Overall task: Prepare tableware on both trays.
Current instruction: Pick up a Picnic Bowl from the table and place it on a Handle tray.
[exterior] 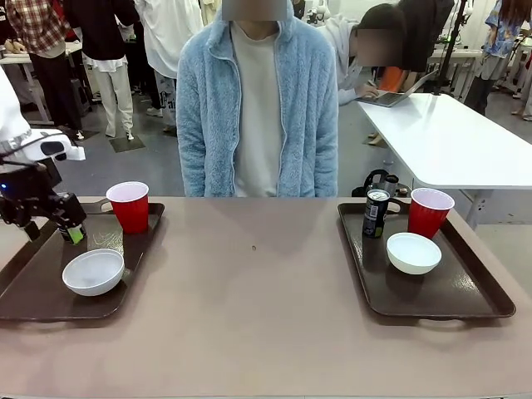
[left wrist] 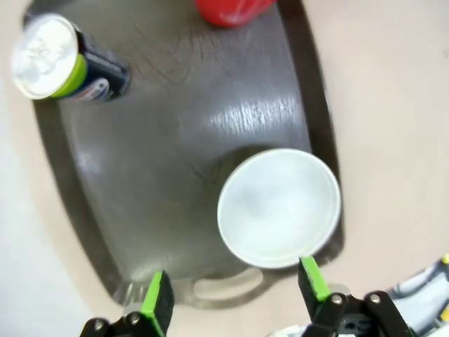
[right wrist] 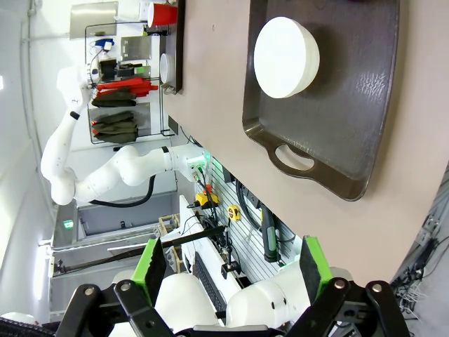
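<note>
Tableware looks basically sorted on both sides, so we'd say the step in hand is just getting the left tool [left wrist: 233,277] up and away cleanly. It hangs over the near end of the left tray [exterior: 33,303], pads spread wide with nothing pinched. The bowl [left wrist: 279,207] sits just ahead of one pad, and the can [left wrist: 66,62] stands upright at the far corner. Our advice: lift straight up before swinging sideways. The bowl is light and would skid at a nudge, and a slim can tips easily. The right tool [right wrist: 231,246] is also spread and empty, parked well off the surface [exterior: 249,291], so we'd leave it there. Count time. Two trays: the left one and the right tray [exterior: 465,291]. Two red cups: left cup [exterior: 129,206] and right cup [exterior: 430,212], both at the far end of their trays. Two white bowls, the second being the right bowl [exterior: 413,253]. Two cans, the other being the right can [exterior: 376,213], just beside that cup. That's one of each per tray.
</note>
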`<state>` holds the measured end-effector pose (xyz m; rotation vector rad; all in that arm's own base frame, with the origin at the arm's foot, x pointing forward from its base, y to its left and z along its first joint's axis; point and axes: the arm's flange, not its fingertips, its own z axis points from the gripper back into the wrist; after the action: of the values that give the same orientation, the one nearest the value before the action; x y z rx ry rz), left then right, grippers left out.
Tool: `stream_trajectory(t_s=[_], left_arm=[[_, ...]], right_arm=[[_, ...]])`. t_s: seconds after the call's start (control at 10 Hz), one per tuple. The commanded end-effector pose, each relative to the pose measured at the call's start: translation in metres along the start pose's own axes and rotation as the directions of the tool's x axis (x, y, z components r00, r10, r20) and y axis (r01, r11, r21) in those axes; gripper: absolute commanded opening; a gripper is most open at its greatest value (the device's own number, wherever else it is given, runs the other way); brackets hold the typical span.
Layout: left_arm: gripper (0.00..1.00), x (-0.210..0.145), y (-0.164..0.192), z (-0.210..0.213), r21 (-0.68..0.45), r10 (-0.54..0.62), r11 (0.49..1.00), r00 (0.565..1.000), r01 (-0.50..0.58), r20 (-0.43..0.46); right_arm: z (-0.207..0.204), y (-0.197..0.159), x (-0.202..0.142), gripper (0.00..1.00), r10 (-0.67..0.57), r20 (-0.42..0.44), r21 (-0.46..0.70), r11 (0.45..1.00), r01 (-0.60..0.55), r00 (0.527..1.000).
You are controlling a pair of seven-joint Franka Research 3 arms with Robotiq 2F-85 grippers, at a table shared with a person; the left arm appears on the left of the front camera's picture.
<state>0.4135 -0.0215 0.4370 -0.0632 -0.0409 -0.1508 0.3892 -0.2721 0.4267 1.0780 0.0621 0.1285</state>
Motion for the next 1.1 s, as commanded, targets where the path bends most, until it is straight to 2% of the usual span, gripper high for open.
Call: stream_trajectory(t_s=[0.0, 0.2, 0.3, 0.9, 1.0], left_arm=[[0.93, -0.011, 0.003, 0.032, 0.017, -0.024, 1.0, 1.0, 0.024, -0.016], [0.93, -0.019, 0.002, 0.052, 0.028, 0.007, 1.0, 1.0, -0.008, 0.018], [0.93, -0.01, -0.002, 0.034, 0.008, -0.01, 1.0, 1.0, 0.01, -0.001], [0.93, -0.012, -0.001, 0.034, 0.008, -0.008, 1.0, 1.0, 0.008, -0.016], [0.93, -0.01, 0.003, 0.04, -0.109, -0.017, 0.994, 1.0, 0.018, 0.009]], right_arm=[[-0.003, 0.002, -0.003, 1.0, -0.013, 0.002, -0.013, 1.0, 0.013, 1.0], [-0.003, 0.002, -0.003, 1.0, -0.013, 0.002, -0.013, 1.0, 0.013, 1.0], [-0.003, 0.002, -0.003, 1.0, -0.013, 0.002, -0.013, 1.0, 0.013, 1.0], [-0.003, 0.002, -0.003, 1.0, -0.013, 0.002, -0.013, 1.0, 0.013, 1.0], [-0.003, 0.002, -0.003, 1.0, -0.013, 0.002, -0.013, 1.0, 0.013, 1.0]])
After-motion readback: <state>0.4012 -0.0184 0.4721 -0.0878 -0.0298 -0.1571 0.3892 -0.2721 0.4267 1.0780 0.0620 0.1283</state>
